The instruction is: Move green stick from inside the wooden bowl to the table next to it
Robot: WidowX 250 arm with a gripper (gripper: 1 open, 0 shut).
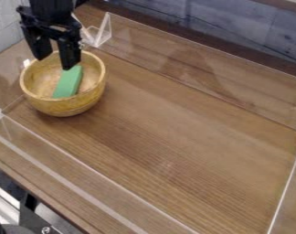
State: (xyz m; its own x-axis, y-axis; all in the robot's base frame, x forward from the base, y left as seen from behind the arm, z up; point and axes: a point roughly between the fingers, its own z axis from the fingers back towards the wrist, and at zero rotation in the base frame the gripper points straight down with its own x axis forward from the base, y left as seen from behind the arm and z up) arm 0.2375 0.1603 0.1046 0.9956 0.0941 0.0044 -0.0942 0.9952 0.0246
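Descent onto the stick is the step in hand, judging by the layout. The black two-fingered gripper hangs with its jaws spread wide and nothing between them, over the far rim of the round light-tan wooden bowl at the far left of the brown wood-grain table. The flat bright-green rectangular stick lies inside the bowl, leaning toward its right wall. Best to straddle the stick's narrow width, keep the fingers off the thick rim, and close only once low enough.
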